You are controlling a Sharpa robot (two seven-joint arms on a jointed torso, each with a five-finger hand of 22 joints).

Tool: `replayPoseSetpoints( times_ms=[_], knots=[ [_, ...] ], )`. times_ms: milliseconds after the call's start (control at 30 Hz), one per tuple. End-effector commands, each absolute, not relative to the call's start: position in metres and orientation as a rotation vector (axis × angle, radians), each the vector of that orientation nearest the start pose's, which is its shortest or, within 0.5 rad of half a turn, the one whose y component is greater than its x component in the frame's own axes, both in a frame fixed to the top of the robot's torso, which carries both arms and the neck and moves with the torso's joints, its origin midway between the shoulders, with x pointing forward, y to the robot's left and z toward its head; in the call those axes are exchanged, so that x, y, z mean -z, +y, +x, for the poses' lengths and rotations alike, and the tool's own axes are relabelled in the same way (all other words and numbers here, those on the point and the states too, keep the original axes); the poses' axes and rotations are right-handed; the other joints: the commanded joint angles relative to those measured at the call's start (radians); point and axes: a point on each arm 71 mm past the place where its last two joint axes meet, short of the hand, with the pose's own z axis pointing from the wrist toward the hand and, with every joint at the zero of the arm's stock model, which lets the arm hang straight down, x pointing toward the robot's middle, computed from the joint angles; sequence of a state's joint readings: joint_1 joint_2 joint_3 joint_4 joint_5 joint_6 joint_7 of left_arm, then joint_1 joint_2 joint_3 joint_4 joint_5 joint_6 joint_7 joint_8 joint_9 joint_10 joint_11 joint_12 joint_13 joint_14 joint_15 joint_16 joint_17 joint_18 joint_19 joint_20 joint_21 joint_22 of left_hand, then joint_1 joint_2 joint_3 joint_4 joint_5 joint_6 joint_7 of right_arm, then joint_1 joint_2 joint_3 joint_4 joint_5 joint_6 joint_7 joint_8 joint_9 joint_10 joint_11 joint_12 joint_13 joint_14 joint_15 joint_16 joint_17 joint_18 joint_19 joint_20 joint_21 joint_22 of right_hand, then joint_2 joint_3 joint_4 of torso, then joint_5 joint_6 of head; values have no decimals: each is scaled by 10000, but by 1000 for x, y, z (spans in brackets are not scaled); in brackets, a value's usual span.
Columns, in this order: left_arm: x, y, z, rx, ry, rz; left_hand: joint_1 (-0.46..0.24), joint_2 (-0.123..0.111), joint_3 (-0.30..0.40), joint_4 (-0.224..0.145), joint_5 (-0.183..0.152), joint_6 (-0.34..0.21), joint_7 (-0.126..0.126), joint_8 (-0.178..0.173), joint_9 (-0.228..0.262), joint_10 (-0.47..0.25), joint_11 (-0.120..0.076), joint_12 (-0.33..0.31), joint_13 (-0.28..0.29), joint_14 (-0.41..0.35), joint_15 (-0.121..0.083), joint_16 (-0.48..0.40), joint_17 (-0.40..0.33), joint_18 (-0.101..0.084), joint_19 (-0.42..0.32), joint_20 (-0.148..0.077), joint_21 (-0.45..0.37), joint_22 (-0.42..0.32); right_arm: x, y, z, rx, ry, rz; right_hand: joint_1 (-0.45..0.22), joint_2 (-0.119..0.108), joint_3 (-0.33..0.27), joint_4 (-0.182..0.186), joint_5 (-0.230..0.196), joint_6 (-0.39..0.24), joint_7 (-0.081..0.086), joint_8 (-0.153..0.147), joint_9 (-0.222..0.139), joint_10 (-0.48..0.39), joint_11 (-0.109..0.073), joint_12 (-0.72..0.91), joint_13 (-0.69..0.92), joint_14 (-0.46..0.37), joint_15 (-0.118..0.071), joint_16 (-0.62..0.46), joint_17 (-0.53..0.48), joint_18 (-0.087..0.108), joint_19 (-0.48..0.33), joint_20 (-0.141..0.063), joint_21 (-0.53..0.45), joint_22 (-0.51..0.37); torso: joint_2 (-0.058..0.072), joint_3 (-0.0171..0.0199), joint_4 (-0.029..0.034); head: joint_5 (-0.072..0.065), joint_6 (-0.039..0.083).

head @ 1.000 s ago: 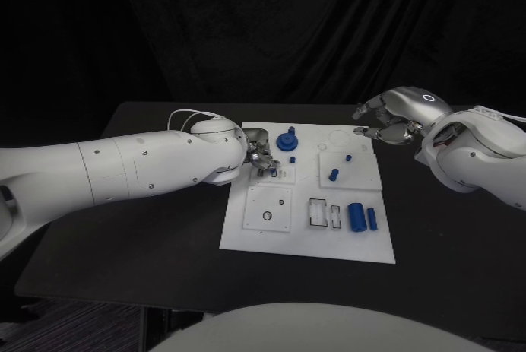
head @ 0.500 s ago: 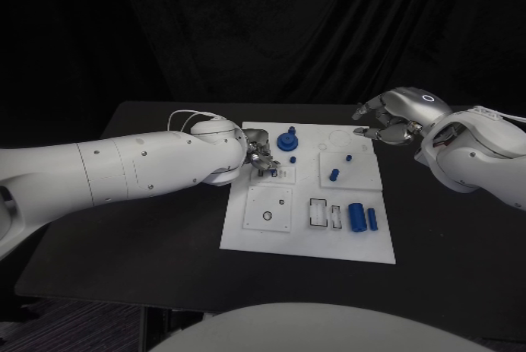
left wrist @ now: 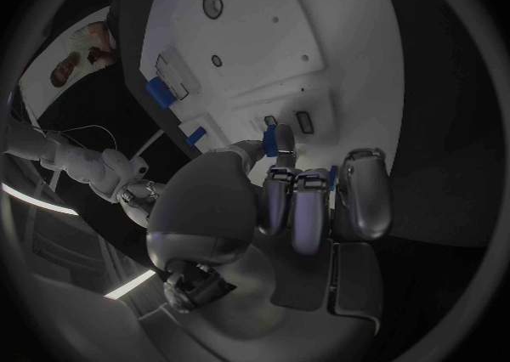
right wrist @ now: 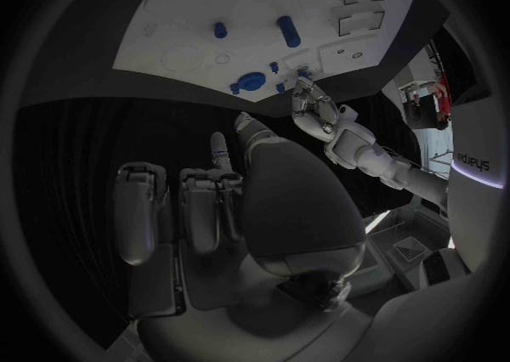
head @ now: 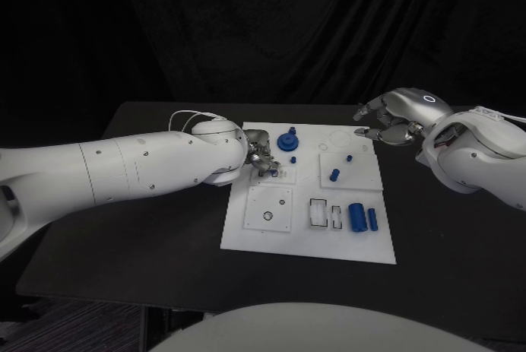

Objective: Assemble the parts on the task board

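Nothing moved, left robot hand (head: 260,156) pinching blue part (left wrist: 270,139)

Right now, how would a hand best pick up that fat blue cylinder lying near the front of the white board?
Across its round sides at mid-length, from above: the cylinder lies flat, with a thinner blue pin close alongside, so fingers need care there.
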State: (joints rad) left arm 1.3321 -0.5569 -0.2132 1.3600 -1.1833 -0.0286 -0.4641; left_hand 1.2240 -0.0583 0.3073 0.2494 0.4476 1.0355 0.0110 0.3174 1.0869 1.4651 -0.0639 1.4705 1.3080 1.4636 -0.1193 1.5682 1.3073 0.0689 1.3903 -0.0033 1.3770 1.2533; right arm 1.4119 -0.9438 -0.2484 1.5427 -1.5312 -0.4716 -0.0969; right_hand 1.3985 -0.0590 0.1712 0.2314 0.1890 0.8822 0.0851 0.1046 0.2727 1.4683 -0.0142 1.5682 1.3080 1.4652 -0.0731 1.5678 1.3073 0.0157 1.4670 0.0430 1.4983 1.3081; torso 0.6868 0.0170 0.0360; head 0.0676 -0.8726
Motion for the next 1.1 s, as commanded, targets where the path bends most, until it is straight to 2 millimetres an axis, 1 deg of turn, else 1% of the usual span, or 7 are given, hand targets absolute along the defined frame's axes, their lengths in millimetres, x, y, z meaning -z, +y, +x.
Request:
replayPoseSetpoints(
  times_ms=[33,267,667,1000,1067,1100],
  knots=[
    [218,120,506,4167,21415,706,-51,58,293,-232,-19,-9,-70,-65,17,512,-24,-46,1677,1072,42,26,2635,85,-88,15,-34,-15,147,-250,489,-4656,15012,-2460,51,57,11,-73,36,93,-5,-36,-9,1025,68,26,2628,1056,72,30,2635,47,598,42,-34,2358,5,1,7,-1,0],
    [220,118,505,4199,21477,747,-80,58,326,-234,-44,-10,-63,-87,18,501,-18,-65,1662,1072,47,26,2635,89,-101,19,-52,-32,147,-249,489,-4645,15062,-2469,54,57,13,-78,36,95,-5,-38,-10,1025,67,26,2628,1056,71,30,2635,47,598,42,-33,2358,6,-8,8,7,0],
    [225,118,504,4194,21598,765,-111,58,365,-241,-83,-8,-56,-111,21,491,-11,-81,1648,1072,54,26,2635,95,-118,24,-74,-54,148,-250,489,-4610,15132,-2465,61,61,18,-92,36,104,-6,-42,-12,1025,65,26,2628,1056,70,30,2635,50,591,41,-45,2354,14,-1,8,7,0],
    [227,117,503,4239,21662,817,-201,55,424,-245,-208,4,-42,-155,34,465,4,-126,1610,1072,67,26,2635,104,-149,36,-117,-92,148,-250,489,-4574,15186,-2456,64,64,21,-99,36,111,-6,-45,-13,1025,64,26,2628,1056,68,30,2635,51,589,40,-49,2353,5,0,7,29,0],
    [227,117,502,4240,21668,814,-299,55,462,-244,-392,8,-29,-205,48,457,15,-141,1599,1072,79,26,2635,109,-168,50,-149,-110,148,-250,489,-4569,15196,-2456,64,64,21,-99,36,111,-6,-45,-13,1025,64,26,2628,1056,68,30,2635,51,589,40,-49,2353,5,-2,3,32,0],
    [227,117,502,4241,21671,813,-358,61,467,-235,-571,19,-25,-227,55,459,19,-136,1604,1072,85,26,2635,108,-167,57,-155,-104,148,-250,489,-4566,15201,-2456,64,64,21,-99,36,111,-6,-45,-13,1025,64,26,2628,1056,68,30,2635,51,589,40,-49,2353,6,-2,3,32,0]
  ],
)
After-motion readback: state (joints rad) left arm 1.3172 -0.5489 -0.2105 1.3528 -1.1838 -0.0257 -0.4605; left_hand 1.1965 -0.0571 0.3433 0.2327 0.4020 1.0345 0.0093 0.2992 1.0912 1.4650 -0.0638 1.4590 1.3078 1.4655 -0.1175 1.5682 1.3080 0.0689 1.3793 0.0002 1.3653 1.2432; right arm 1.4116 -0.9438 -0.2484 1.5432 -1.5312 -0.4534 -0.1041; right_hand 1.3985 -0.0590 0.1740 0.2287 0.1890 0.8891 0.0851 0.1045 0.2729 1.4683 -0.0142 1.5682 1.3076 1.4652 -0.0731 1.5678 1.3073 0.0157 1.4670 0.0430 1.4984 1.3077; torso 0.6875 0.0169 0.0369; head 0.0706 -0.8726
